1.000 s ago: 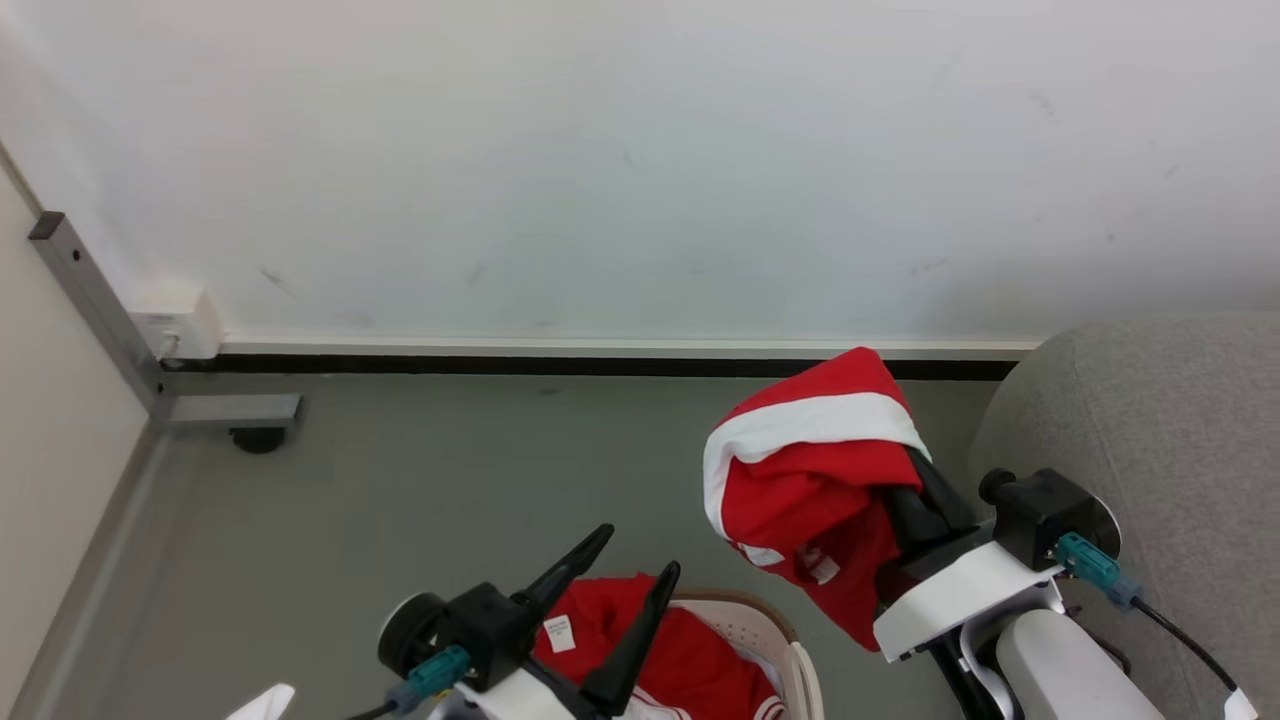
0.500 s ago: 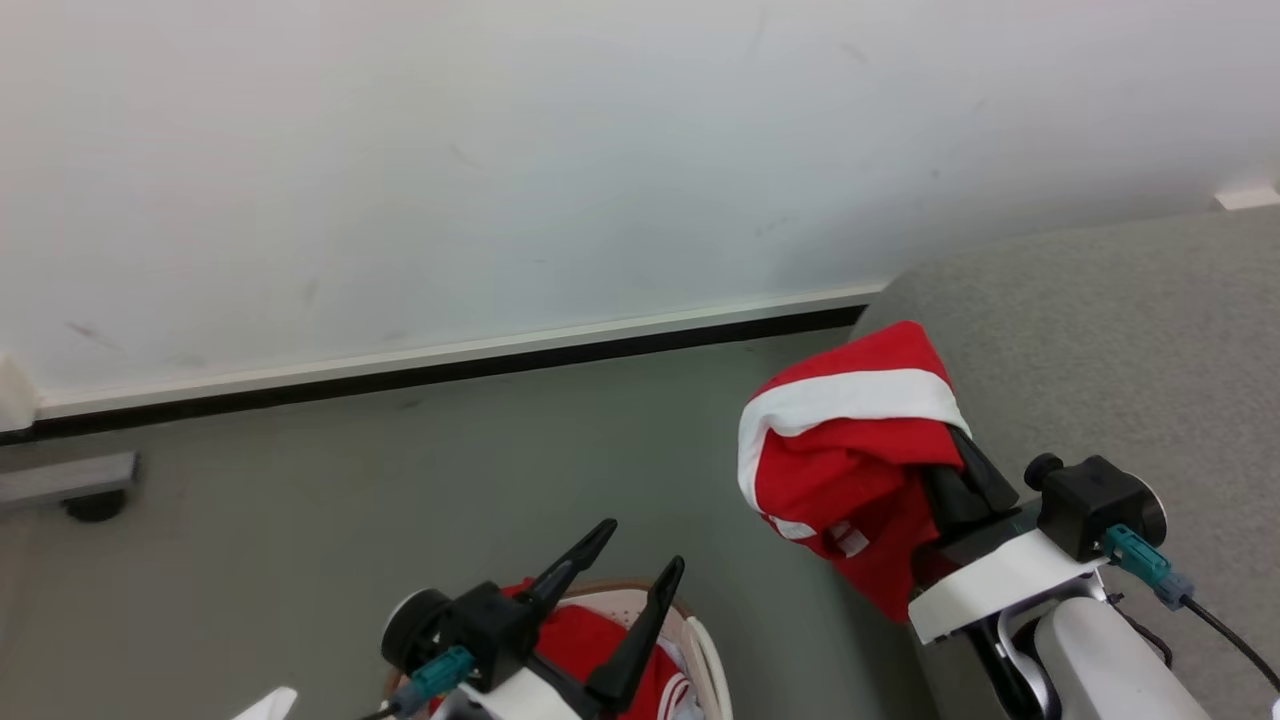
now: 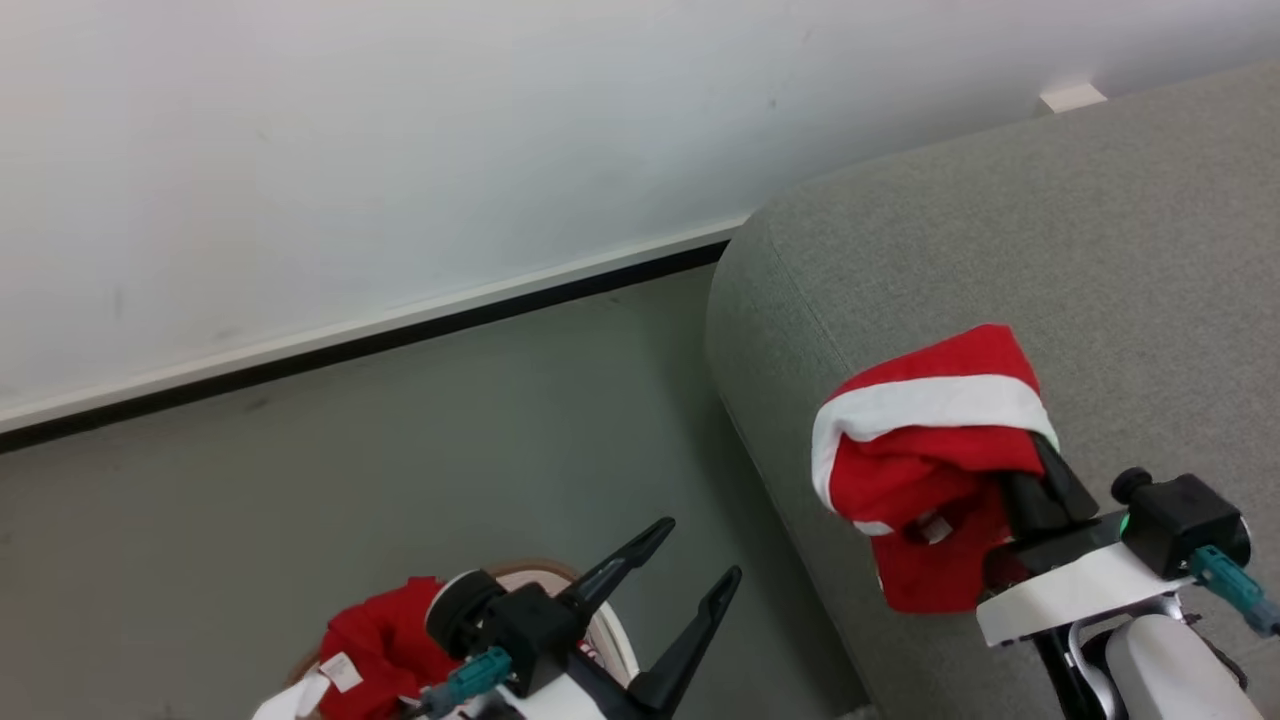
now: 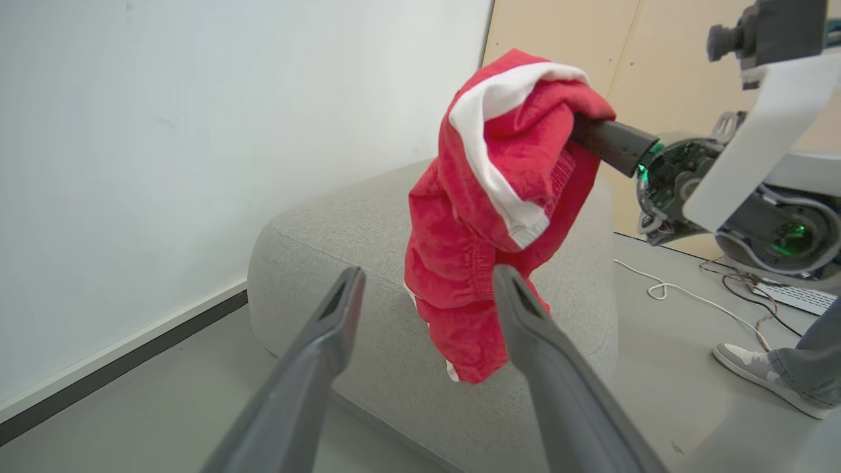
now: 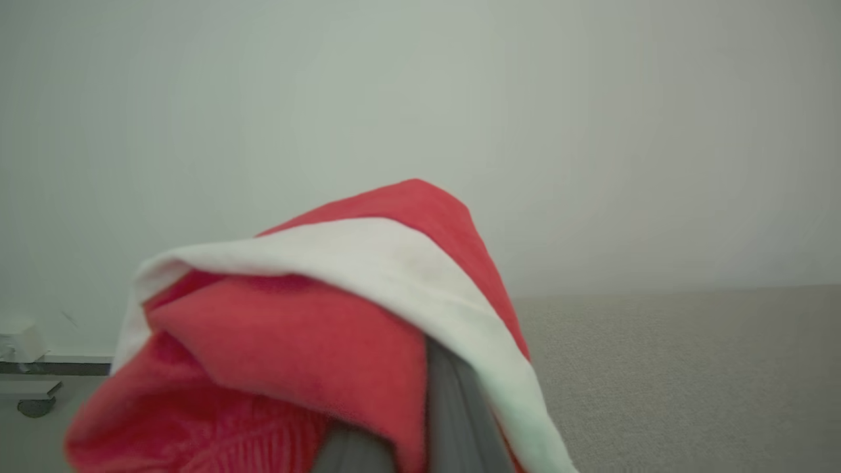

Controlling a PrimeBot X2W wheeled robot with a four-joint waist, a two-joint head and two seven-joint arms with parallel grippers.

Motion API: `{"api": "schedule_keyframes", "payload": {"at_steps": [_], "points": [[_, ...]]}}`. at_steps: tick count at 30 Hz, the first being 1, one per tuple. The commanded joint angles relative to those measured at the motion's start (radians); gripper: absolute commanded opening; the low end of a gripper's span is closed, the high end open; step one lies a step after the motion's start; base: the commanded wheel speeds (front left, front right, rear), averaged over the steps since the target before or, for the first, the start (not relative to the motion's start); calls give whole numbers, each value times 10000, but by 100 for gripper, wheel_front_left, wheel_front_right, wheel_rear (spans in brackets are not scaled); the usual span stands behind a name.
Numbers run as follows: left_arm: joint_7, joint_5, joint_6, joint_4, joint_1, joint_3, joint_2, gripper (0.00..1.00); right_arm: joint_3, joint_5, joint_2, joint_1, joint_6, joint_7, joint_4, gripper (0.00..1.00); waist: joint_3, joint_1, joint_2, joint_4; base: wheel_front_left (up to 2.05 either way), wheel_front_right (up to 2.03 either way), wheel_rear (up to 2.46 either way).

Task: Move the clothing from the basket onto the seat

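My right gripper [image 3: 1025, 480] is shut on a piece of the clothing [image 3: 925, 450], a bright red garment with a white stripe. It hangs bunched over the near end of the light grey seat [image 3: 1000, 240]. In the left wrist view the garment [image 4: 499, 184] dangles from the right gripper [image 4: 594, 135] above the seat [image 4: 355, 236]; whether its lower end touches the seat I cannot tell. More red clothing [image 3: 385, 635] lies in the basket [image 3: 612, 640] at the bottom left. My left gripper [image 3: 700, 550] stands open and empty just right of the basket. The fabric [image 5: 295, 341] covers my right fingers [image 5: 453, 407].
A white wall with a dark skirting strip [image 3: 350, 345] runs behind the grey floor [image 3: 350, 450]. Beyond the seat, a person's shoe [image 4: 749, 364] and a loose white cable [image 4: 690, 295] are on the floor by a wooden panel [image 4: 657, 59].
The head camera has swung right, so the seat now takes up much more of the view. My right gripper with the garment has come from over the floor to over the seat. Left gripper stays open.
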Motion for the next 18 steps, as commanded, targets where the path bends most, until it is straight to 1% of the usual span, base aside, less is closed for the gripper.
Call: {"api": "schedule_keyframes", "payload": {"at_steps": [1, 5, 11, 15, 18], "points": [[-8, 79, 19, -65, -136, -7, 121, 100, -138, -9, -2, 40, -21, -2, -99, 0, 319, 0, -1, -123, 0, 0, 0], [-9, 96, 18, -317, -545, -304, 447, 100, -939, 107, 270, -215, -21, 17, -310, 0, 1137, 0, -1, 8, 0, 0, 0], [-9, 13, 16, -746, -1799, -890, 1341, 100, -2464, -104, 408, -1664, -21, 468, -627, 0, 2973, 0, -1, 519, 0, 0, 0], [-9, -2, 16, -1190, -2905, -1271, 1937, 100, -3740, -313, 233, -3280, -21, 1131, -970, 0, 4391, 0, -1, 986, 0, 0, 0], [-9, 40, 15, -1510, -3745, -1520, 2309, 100, -4819, -672, -102, -4583, -21, 1818, -1088, 0, 5359, 0, -1, 1340, 0, 0, 0]]}}
